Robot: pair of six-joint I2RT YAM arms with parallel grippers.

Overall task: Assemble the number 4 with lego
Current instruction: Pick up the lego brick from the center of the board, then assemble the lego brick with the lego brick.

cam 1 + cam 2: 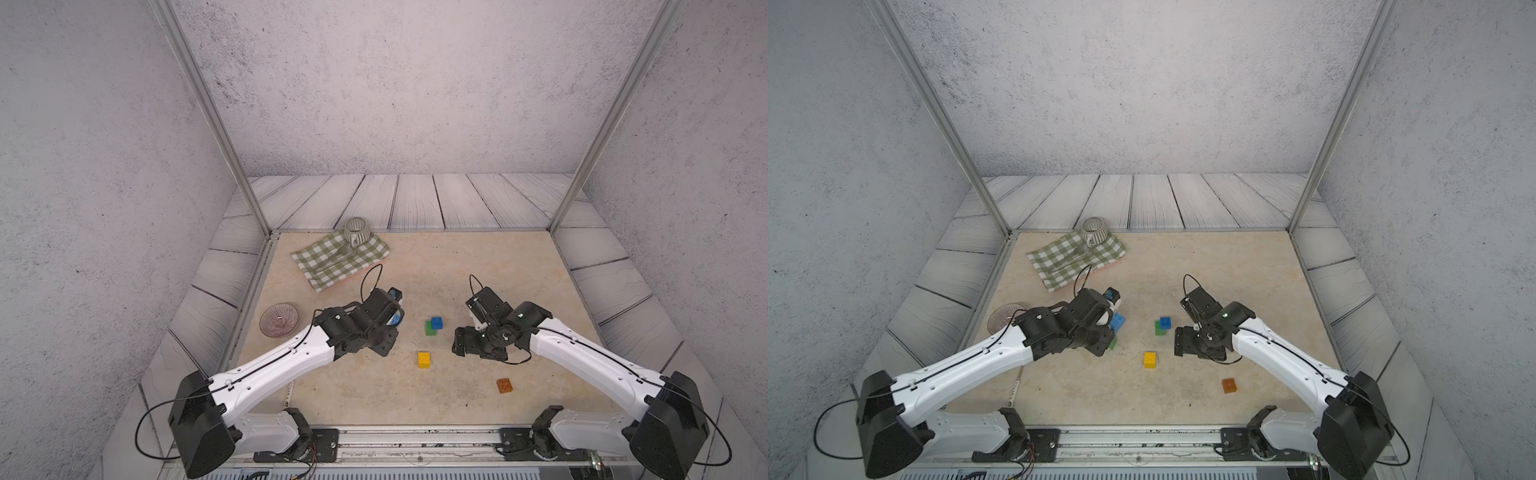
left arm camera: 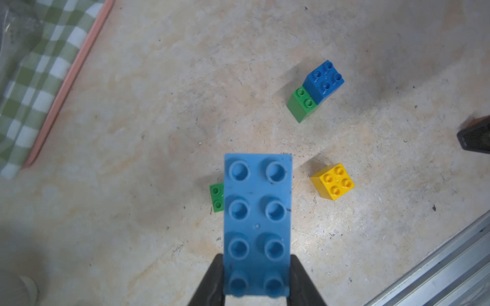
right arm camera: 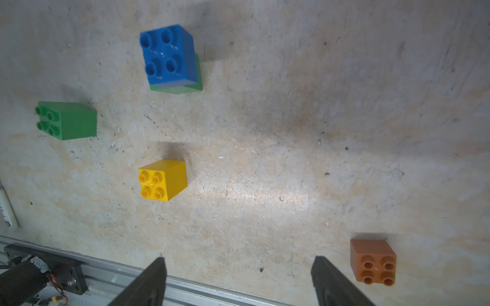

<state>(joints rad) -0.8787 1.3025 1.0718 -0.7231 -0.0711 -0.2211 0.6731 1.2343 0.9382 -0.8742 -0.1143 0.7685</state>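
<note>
Plastic, glossy and moulded with round hollow studs, makes up every brick on the table (image 1: 374, 395), a matte beige stone-look slab flecked with dark specks. The left gripper (image 2: 257, 267) pinches the long sides of the light-blue brick (image 2: 257, 212), a scuffed two-by-four block held above the surface left of centre. A lone green brick (image 3: 71, 120) stands just beside it, partly hidden in the left wrist view.

At the centre the dark blue brick (image 1: 436, 322) sits pressed onto the lower green brick (image 2: 302, 106), offset so that two green studs show. The yellow brick (image 1: 424, 359) stands alone nearer, and the orange-brown brick (image 1: 504, 385) lies near right, well apart.

The right gripper (image 3: 238, 262) hovers right of the stacked pair, fingers spread wide around nothing.

Far left lies a soft green-checked cloth (image 1: 332, 262) bearing a ribbed glass cup (image 1: 356, 230). A ribbed pinkish dish (image 1: 279, 319) sits at the left edge.
</note>
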